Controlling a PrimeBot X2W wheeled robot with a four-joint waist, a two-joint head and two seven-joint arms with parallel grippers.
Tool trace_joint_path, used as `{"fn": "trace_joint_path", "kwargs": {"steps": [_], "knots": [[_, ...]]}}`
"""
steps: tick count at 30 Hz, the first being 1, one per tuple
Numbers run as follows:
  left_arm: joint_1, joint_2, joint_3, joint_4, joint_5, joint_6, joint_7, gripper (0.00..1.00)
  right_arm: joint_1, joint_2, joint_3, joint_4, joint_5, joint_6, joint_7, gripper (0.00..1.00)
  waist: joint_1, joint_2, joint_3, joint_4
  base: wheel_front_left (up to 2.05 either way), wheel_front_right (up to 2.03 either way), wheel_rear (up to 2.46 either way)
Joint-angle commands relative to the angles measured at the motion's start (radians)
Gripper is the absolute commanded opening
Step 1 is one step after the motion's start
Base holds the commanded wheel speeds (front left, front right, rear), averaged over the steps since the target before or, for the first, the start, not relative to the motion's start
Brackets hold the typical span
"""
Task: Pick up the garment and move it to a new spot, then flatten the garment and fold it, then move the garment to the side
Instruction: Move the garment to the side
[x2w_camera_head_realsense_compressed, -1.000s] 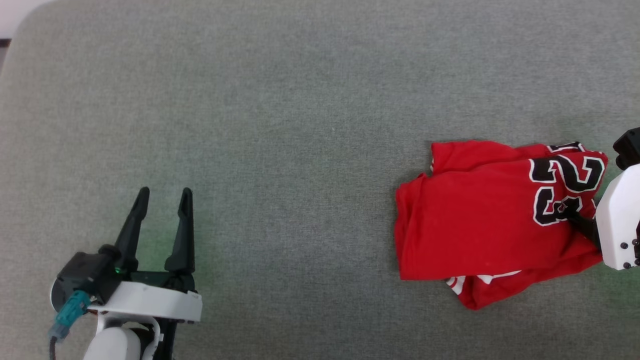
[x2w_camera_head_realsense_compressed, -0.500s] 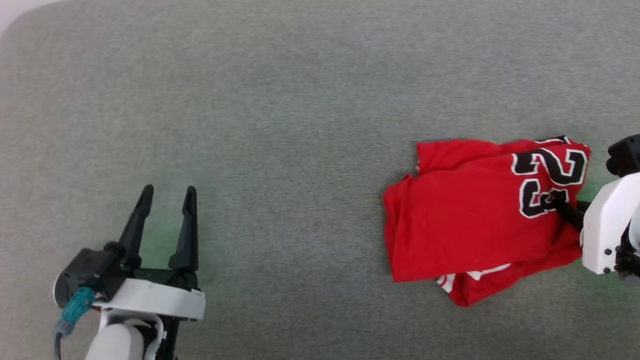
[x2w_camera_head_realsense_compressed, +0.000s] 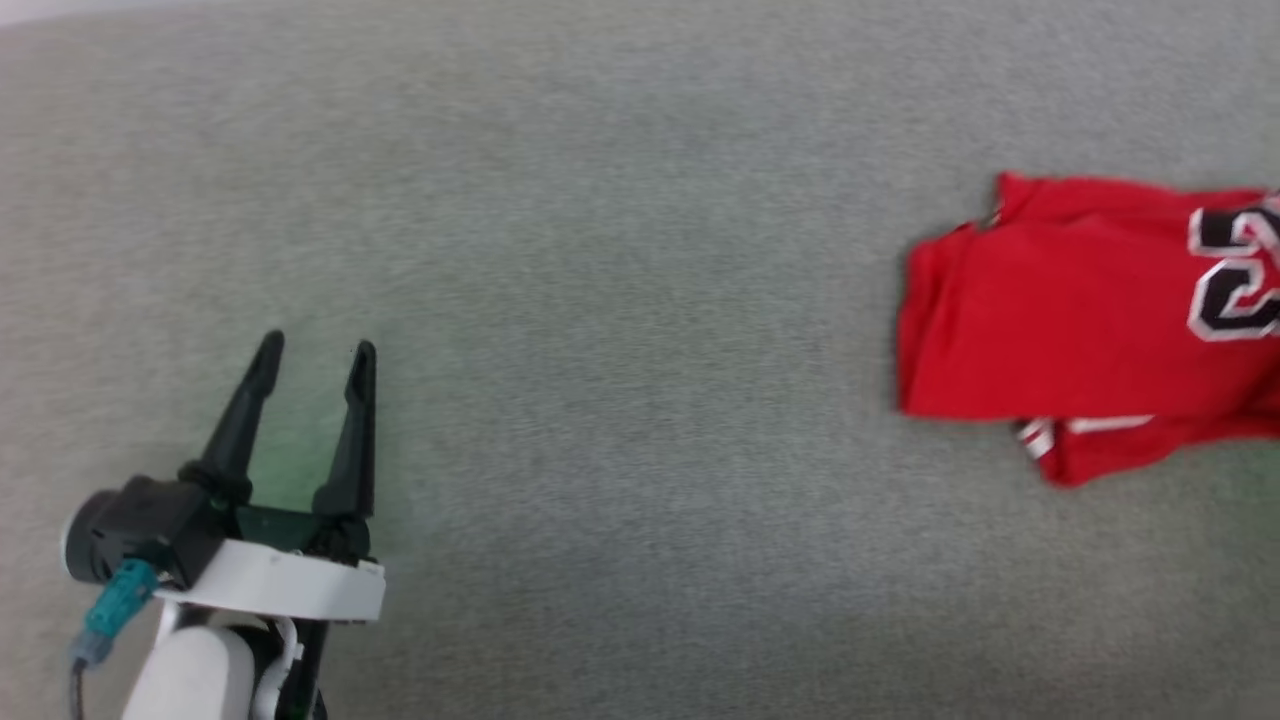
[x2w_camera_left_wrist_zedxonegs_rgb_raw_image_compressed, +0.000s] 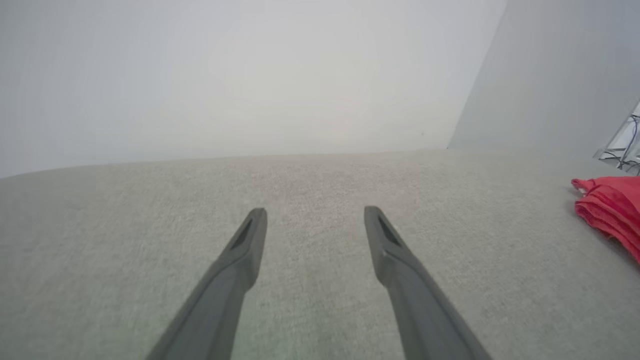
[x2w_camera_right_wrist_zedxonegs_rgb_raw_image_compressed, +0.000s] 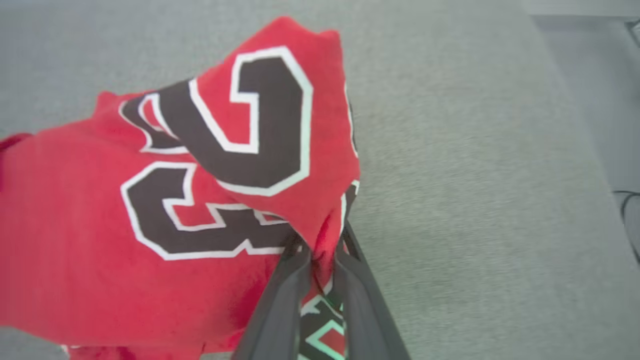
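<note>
garment (x2w_camera_head_realsense_compressed: 1060, 330) cut by head view's right edge; number (x2w_camera_head_realsense_compressed: 1232, 275) partly lost; slight blur

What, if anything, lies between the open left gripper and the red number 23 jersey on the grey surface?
Nothing visible: bare grey surface separates the left gripper from the garment. The right gripper is shut on it.

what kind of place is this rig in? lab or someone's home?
Probably an indoor lab or test room rather than a home: a wide grey felt-like work surface, bare pale walls meeting in a corner, and loose cables at the edge. A red jersey with a black, white-outlined 23 lies on it.
</note>
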Motion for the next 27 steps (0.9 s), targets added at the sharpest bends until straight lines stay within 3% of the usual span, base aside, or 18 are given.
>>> {"fn": "trace_joint_path", "kwargs": {"steps": [1, 7, 14, 27], "knots": [[-0.016, 0.013, -0.005, -0.013, 0.004, -0.002, 0.001, 1.00, -0.026, -0.009, -0.033, 0.003, -0.014, -0.002, -0.016, 0.00, 0.0000, -0.0001, 0.033, -0.052, 0.00, 0.00, 0.00], [-0.048, 0.051, -0.020, -0.050, 0.004, -0.002, 0.014, 1.00, -0.090, -0.041, -0.088, 0.037, -0.054, -0.002, -0.048, 0.00, 0.0000, -0.0001, 0.061, -0.087, 0.00, 0.00, 0.00], [-0.091, 0.089, -0.031, -0.110, -0.003, -0.002, 0.046, 1.00, -0.182, -0.060, -0.083, 0.136, -0.219, -0.002, -0.135, 0.00, 0.0000, -0.0001, 0.106, -0.107, 0.00, 0.00, 0.00], [-0.107, 0.123, -0.027, -0.148, -0.009, 0.004, 0.069, 1.00, -0.320, 0.028, -0.124, 0.381, -0.468, -0.002, -0.347, 0.00, 0.0000, -0.0001, 0.148, -0.101, 0.00, 0.00, 0.00]]}}
